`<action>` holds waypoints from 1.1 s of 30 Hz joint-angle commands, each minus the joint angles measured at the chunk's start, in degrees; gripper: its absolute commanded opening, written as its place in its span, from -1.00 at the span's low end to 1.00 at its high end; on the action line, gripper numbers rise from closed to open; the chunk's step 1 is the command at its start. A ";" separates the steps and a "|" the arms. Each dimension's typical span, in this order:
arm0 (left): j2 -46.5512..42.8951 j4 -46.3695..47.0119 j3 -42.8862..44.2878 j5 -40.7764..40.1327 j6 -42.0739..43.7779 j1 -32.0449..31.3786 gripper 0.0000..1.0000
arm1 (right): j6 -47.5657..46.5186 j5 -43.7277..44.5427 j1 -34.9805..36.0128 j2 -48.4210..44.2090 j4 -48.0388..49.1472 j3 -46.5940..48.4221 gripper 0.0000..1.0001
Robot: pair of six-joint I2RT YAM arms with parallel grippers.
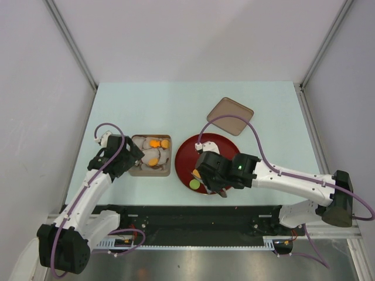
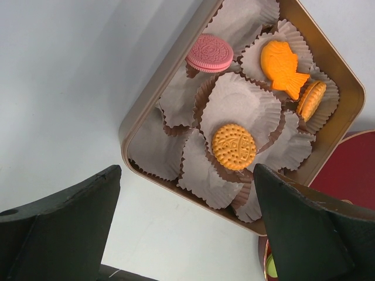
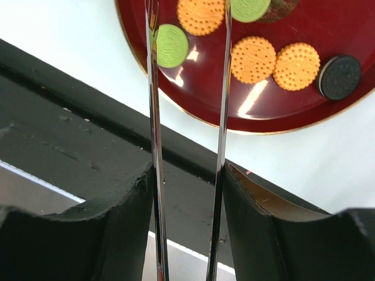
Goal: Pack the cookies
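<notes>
Cookies lie on the dark-red plate [image 3: 293,99]: two green [image 3: 171,45], three orange [image 3: 252,59] and one black [image 3: 339,76]. My right gripper [image 3: 187,175] is shut on metal tongs [image 3: 153,117], whose two blades straddle an orange cookie [image 3: 201,14] at the plate's near edge. The tan box [image 2: 152,88], lined with paper cups, holds a pink cookie [image 2: 209,52], a fish-shaped orange one [image 2: 281,65], an orange one on edge [image 2: 310,99] and a round orange one [image 2: 233,146]. My left gripper [image 2: 184,234] is open and empty above the box's left rim.
The box's brown lid [image 1: 229,115] lies on the table behind the plate [image 1: 214,146]. The box [image 1: 136,171] sits just left of the plate. A black rail [image 1: 187,213] runs along the table's near edge, close under the right gripper [image 1: 214,178].
</notes>
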 commanded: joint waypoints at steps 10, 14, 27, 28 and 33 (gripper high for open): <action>0.49 1.92 -0.73 0.84 0.46 0.09 1.00 | 1.25 1.81 0.20 2.28 -0.33 -0.44 0.05; 0.49 2.18 -0.91 0.93 0.46 0.09 1.00 | 1.16 1.02 0.20 2.81 0.46 -0.70 0.05; 0.75 2.27 -1.08 0.93 0.46 0.09 1.00 | 1.34 -1.97 0.38 2.19 1.87 -0.79 -0.02; 0.67 2.18 -1.00 0.84 0.37 0.09 1.00 | 1.43 -2.23 0.38 2.28 1.52 -0.79 -0.02; 0.67 2.27 -1.08 1.02 0.29 0.18 1.00 | 1.43 -2.23 0.64 3.33 0.91 -0.79 0.00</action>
